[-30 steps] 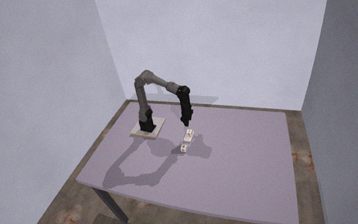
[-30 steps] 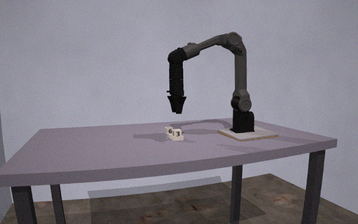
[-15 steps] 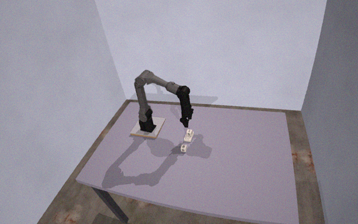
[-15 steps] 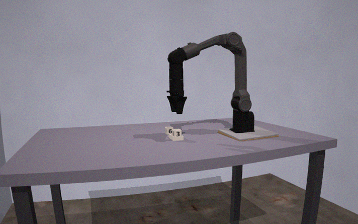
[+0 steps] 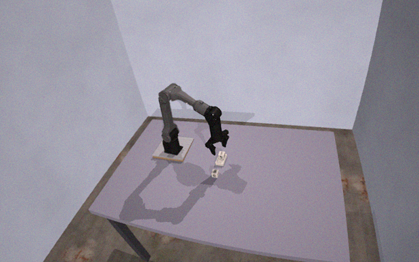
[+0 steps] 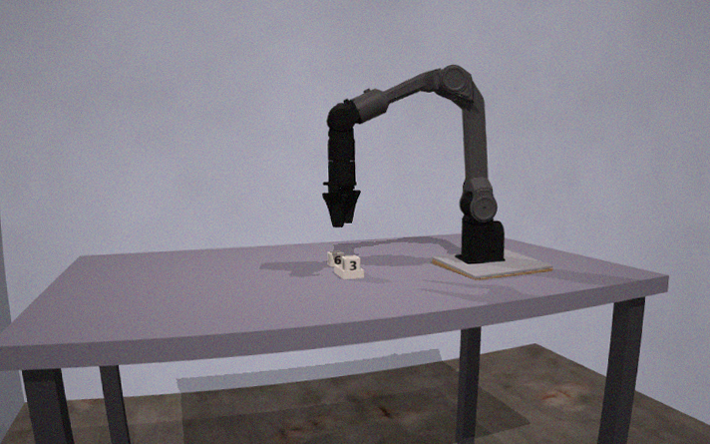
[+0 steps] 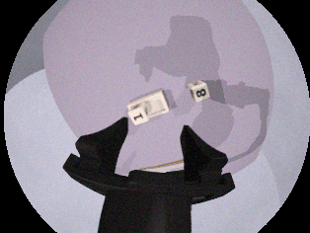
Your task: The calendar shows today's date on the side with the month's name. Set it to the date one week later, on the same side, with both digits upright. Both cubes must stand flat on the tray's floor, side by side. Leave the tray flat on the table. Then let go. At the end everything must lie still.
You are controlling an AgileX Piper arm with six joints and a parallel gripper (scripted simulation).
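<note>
The small white tray (image 5: 220, 161) lies flat on the table with one cube (image 5: 222, 154) standing in it. In the exterior view this cube (image 6: 352, 265) shows a 3 on its side, above the tray (image 6: 348, 274). The other cube (image 5: 215, 173) stands on the table beside the tray, apart from it. It shows a 6 in the exterior view (image 6: 335, 259) and an 8 on top in the wrist view (image 7: 198, 92). The tray (image 7: 149, 107) shows in the wrist view too, with a digit like 1 at one end. My gripper (image 5: 217, 146) (image 6: 340, 220) (image 7: 155, 127) hangs well above the tray, open and empty.
The arm's base stands on a pale square plate (image 5: 174, 151) near the table's back left corner. The arm's shadow falls across the table around the tray.
</note>
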